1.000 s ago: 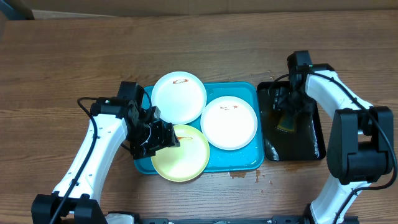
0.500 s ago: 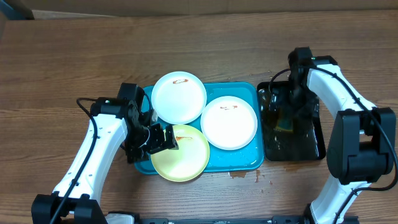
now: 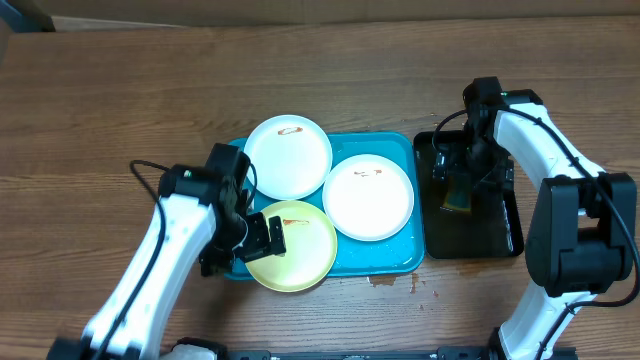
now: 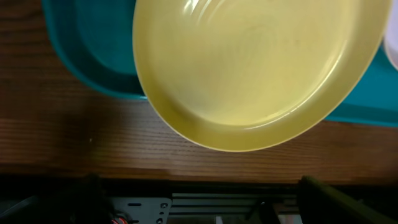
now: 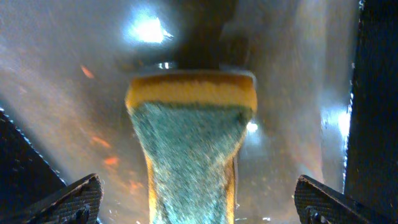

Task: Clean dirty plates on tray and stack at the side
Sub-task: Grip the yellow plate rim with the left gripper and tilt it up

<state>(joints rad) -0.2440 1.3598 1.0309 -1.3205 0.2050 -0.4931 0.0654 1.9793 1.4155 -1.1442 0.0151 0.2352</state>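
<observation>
The turquoise tray holds three plates: a white plate at the back, a white plate at the right, and a yellow-green plate at the front, each with a small brown smear. My left gripper stands open at the yellow-green plate's left rim. In the left wrist view that plate overhangs the tray, and nothing sits between the fingers. My right gripper is open over a green-faced yellow sponge, whose sides stay apart from the fingertips.
A narrow black tray with a wet bottom sits right of the turquoise one and holds the sponge. Brown drips mark the wood in front of the tray. Bare wooden table lies to the left and back.
Both grippers have opened wider. The right one has let go of the sponge, which now lies in the black tray. The left arm has shifted toward the front beside the yellow-green plate.
</observation>
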